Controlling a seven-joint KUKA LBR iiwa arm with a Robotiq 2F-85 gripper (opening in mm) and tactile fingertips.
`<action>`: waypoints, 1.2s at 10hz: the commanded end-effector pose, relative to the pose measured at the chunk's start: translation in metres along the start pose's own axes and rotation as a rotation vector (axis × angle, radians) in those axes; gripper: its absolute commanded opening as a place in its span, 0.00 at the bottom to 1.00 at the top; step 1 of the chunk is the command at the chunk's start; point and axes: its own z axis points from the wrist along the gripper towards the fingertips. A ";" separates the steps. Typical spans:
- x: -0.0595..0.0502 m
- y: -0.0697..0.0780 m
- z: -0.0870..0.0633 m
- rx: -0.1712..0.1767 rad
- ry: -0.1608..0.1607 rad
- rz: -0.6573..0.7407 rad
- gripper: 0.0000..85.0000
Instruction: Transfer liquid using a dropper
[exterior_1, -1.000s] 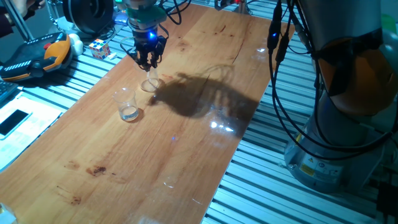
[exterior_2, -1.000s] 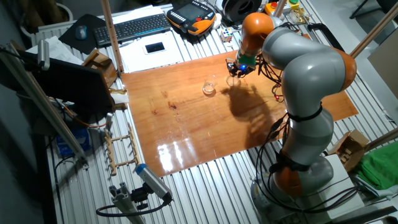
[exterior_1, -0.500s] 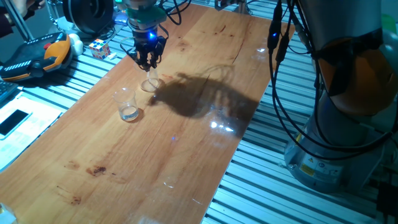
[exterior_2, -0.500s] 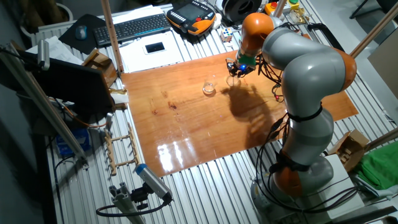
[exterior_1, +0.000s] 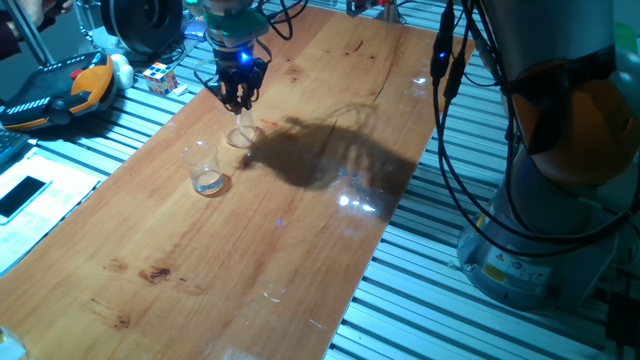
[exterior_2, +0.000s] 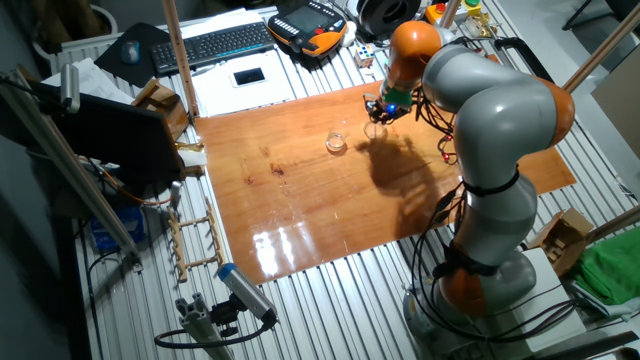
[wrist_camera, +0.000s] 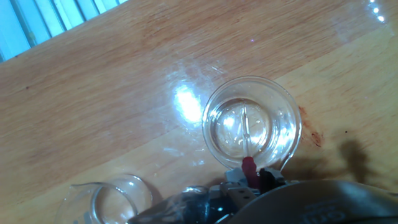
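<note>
The gripper (exterior_1: 238, 103) hangs over the far left part of the wooden table (exterior_1: 300, 230), directly above a small clear glass dish (exterior_1: 240, 137). In the hand view the jaws are closed on the dropper (wrist_camera: 248, 146): its red end sits clamped between the fingers at the bottom edge of the picture, and its thin clear tube runs forward from there into the dish (wrist_camera: 252, 122). The tube points down toward the middle of the dish. Whether its tip touches the bottom cannot be told.

The liquid (wrist_camera: 239, 130) shows as a shallow, colourless pool with whitish glints inside the dish, around the tube.

A clear glass tumbler (exterior_1: 204, 167) stands upright on the table, near the dish and apart from it, on the near left side of it in the one fixed view. A whitish glint lies at its bottom. In the hand view only part of its rim (wrist_camera: 106, 198) shows, at the lower left corner.

In the other fixed view the arm (exterior_2: 480, 110) reaches across the table from its base at the right edge, and the gripper (exterior_2: 381, 107) sits over the dish (exterior_2: 373, 129), with the tumbler (exterior_2: 337, 141) to the left of it. The arm casts a dark shadow (exterior_1: 320, 150) on the wood to the right of the dish.
</note>
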 end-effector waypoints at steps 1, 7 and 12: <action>0.000 0.000 -0.002 0.004 -0.008 -0.014 0.25; 0.003 0.002 -0.009 0.011 -0.009 -0.026 0.14; 0.004 0.002 -0.010 0.018 -0.012 -0.031 0.09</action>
